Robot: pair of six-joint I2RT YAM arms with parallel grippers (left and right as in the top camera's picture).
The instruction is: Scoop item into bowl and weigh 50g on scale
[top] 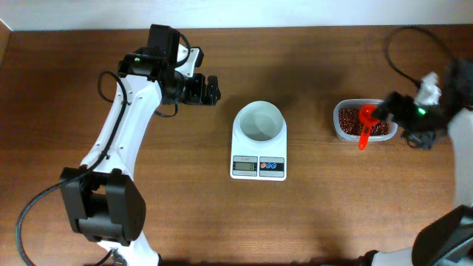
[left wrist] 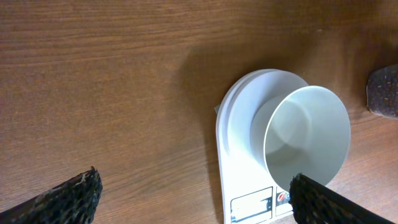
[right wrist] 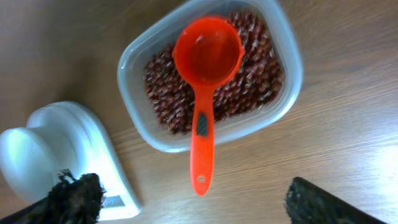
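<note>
just ahead of the spread right fingers (right wrist: 71, 199) lie the beans (right wrist: 258, 84).

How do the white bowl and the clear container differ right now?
The bowl is round and opaque white; the container is rounded-rectangular and clear. The bowl is empty; the container holds beans, with a red scoop lying on them. The bowl stands on the scale; the container sits on the table, apart from the scale. Both are upright and open-topped.

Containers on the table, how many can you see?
2. The white bowl sits on the scale at centre; the clear container holding beans is to its right. None seems hidden.
</note>
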